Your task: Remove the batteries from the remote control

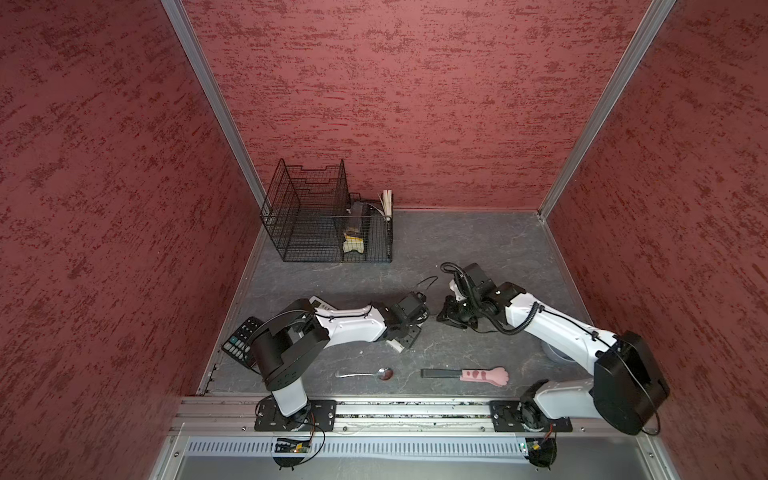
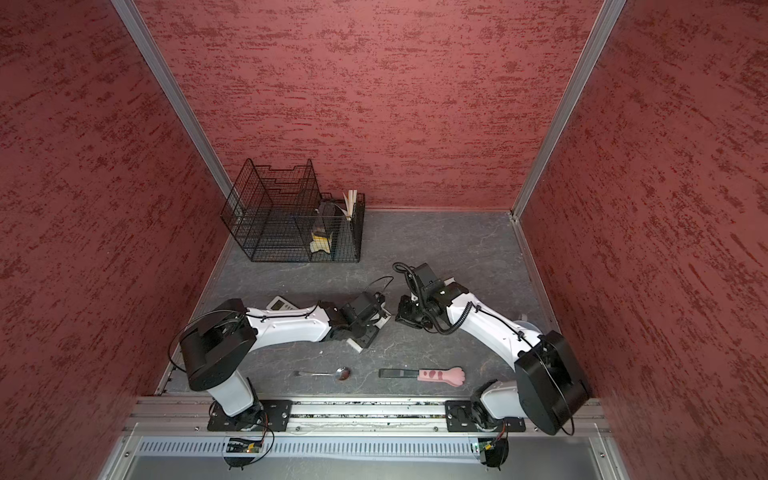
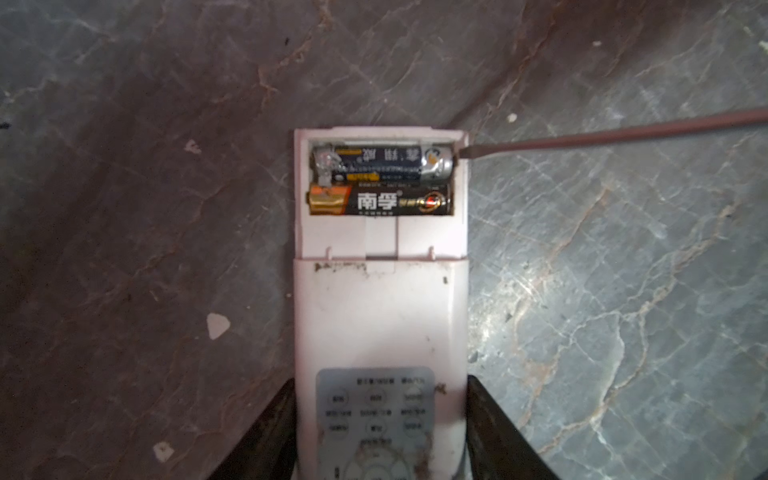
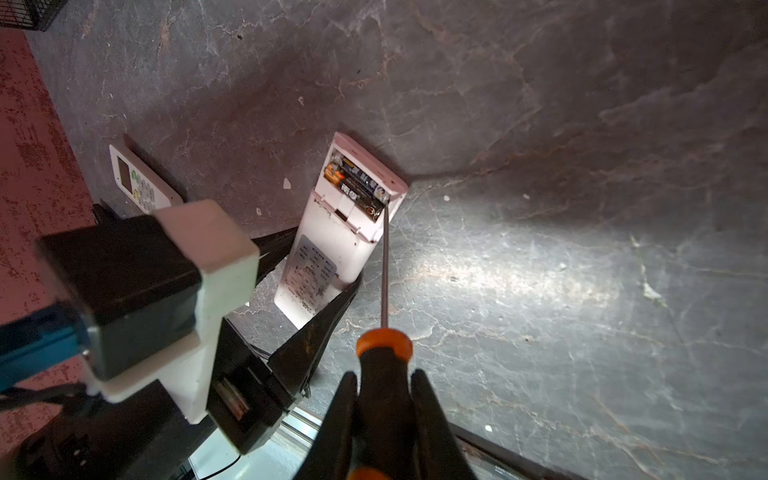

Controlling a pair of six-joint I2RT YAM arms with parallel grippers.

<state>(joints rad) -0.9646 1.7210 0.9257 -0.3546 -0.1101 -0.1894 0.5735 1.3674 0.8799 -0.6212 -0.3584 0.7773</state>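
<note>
White rectangular plastic remote control [image 3: 380, 316] is gripped at its button end by the left end effector [image 3: 380, 386], near the middle of the grey marbled desk [image 3: 623, 291]. Two slim black cylindrical batteries [image 3: 382, 201] are seated side by side in the exposed compartment, long axes crosswise to the remote. Right end effector [image 4: 383, 374], just to the right, is clenched on the orange-and-black-handled steel screwdriver [image 4: 385, 270]. The shaft is nearly in line with those axes, tip set at the outermost battery's end. Prying is judged next.
</note>
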